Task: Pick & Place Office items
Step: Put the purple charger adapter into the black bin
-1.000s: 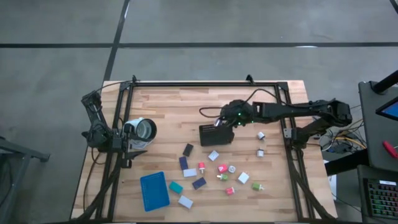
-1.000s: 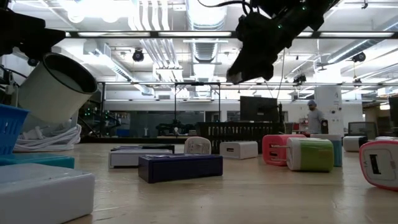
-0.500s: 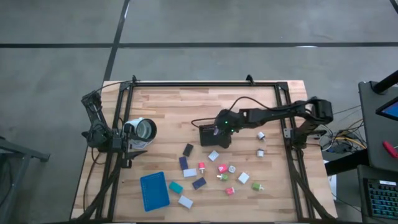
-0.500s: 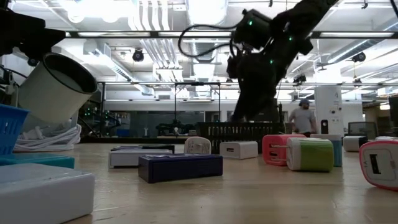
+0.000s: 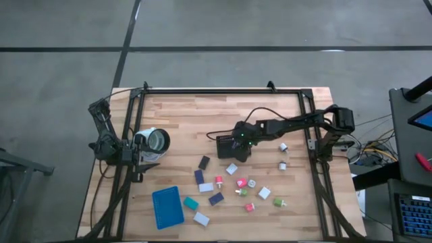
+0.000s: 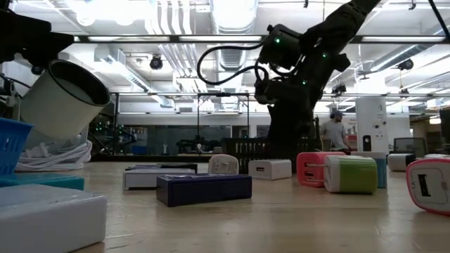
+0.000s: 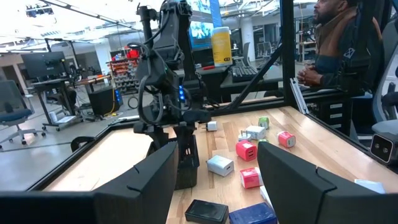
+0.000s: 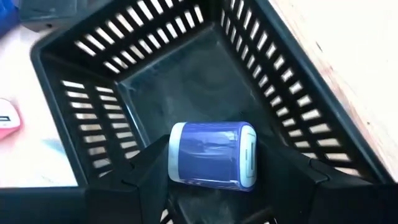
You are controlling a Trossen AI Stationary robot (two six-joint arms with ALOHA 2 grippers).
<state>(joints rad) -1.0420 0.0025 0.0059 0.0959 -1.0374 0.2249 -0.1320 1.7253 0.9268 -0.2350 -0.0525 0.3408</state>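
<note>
The wooden table (image 5: 202, 115) is set up with the right arm stretched in across it, and the black basket (image 8: 205, 87) sits about mid-table. The right gripper (image 8: 211, 163) is held just over the open basket, and a small lilac block with white end caps (image 8: 212, 155) is pinched between its two fingers, not yet let go. The basket floor under it looks bare as far as can be seen.

The left gripper (image 7: 214, 180) is parked at the table's left edge with its fingers spread wide; nothing is held in them. A white cup-like thing (image 5: 154, 140) is mounted right beside it.

The rest of the office items (image 5: 233, 185) are scattered in the near half of the table, just below the basket: flat navy and white blocks, plus pink, red and green plug-like bits. A flat blue tray (image 5: 167, 206) lies off toward the left corner.

Handling-wise, the block is judged light and rigid, with a smooth plastic shell, so probably a bit slippery. It's best gripped across its flat sides, mid-body, not on the rounded caps.
</note>
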